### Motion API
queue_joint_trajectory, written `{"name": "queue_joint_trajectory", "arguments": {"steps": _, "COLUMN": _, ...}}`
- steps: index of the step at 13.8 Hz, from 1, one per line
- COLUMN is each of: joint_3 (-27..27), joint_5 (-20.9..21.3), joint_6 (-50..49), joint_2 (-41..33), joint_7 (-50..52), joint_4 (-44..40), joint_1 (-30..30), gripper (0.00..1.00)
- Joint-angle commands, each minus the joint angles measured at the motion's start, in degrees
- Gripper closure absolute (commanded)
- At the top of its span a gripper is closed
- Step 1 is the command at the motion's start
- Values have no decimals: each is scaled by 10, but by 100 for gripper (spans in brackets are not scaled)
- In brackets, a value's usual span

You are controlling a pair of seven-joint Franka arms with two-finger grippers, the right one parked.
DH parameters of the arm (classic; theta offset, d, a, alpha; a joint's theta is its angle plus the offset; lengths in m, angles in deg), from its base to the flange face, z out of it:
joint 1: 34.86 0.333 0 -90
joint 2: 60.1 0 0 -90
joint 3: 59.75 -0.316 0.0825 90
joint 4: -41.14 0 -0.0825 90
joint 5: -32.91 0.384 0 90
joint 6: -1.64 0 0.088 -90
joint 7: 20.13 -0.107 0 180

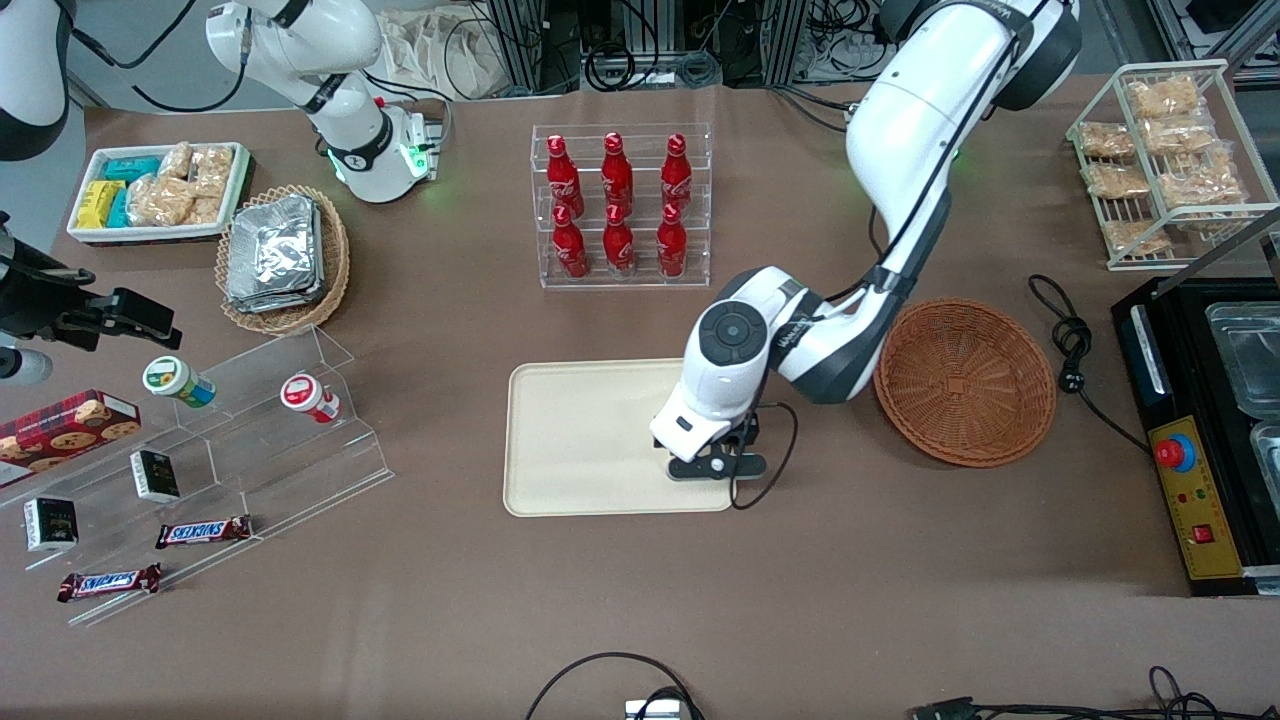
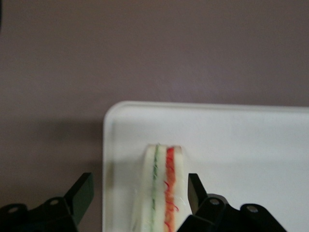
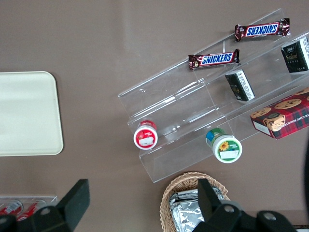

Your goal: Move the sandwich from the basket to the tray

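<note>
1. The sandwich [image 2: 161, 191] stands on its edge on the tray [image 2: 241, 140], near one of the tray's rounded corners, with its green layer and red layer both showing between the white bread slices
2. The gripper [image 2: 140, 195] is spread wide over the sandwich: one of the fingers [image 2: 79, 195] hangs off the tray over the brown table [image 2: 145, 48], well apart from the bread, while the other is over the tray, toward the sandwich's red-layer side; whether that one touches the wrap cannot be told
3. From the front, the gripper [image 1: 712, 462] sits well above the tray [image 1: 580, 440], at the tray's end nearest the basket [image 1: 965, 382], and the arm's wrist hides the sandwich there
4. The basket lies beside the tray, toward the working arm's end of the table, and its woven bottom shows bare
5. A clear rack of red bottles [image 1: 620, 205] stands farther from the front camera than the tray
6. A tan oval basket of foil packs [image 1: 282, 258] and a stepped clear display [image 1: 215, 470] with chocolate bars, small boxes and two cups lie toward the parked arm's end of the table, well apart from the tray
7. A black cable [image 1: 1072, 345] lies on the table just beside the basket, apart from the tray
8. Nothing lies between the sandwich and the wide finger
</note>
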Motion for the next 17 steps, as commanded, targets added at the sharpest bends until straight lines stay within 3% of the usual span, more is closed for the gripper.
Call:
{"name": "queue_joint_trajectory", "arguments": {"steps": 1, "joint_3": -38, "joint_5": 13, "joint_6": -50, "joint_2": -54, "joint_7": 40, "joint_4": 2, "joint_1": -2, "gripper": 13}}
{"name": "queue_joint_trajectory", "arguments": {"steps": 7, "joint_3": -116, "joint_5": 7, "joint_6": -97, "joint_2": -112, "joint_7": 25, "joint_4": 0, "joint_1": 0, "gripper": 9}}
{"name": "queue_joint_trajectory", "arguments": {"steps": 9, "joint_3": -152, "joint_5": -16, "joint_6": -136, "joint_2": -123, "joint_7": -24, "joint_4": -16, "joint_1": 8, "gripper": 8}}
{"name": "queue_joint_trajectory", "arguments": {"steps": 12, "joint_3": -154, "joint_5": -46, "joint_6": -218, "joint_2": -142, "joint_7": -97, "joint_4": -63, "joint_1": 62, "gripper": 4}}
{"name": "queue_joint_trajectory", "arguments": {"steps": 15, "joint_3": -155, "joint_5": -83, "joint_6": -235, "joint_2": -164, "joint_7": -153, "joint_4": -67, "joint_1": 105, "gripper": 3}}
{"name": "queue_joint_trajectory", "arguments": {"steps": 17, "joint_3": -156, "joint_5": -85, "joint_6": -259, "joint_2": -177, "joint_7": -187, "joint_4": -67, "joint_1": 121, "gripper": 3}}
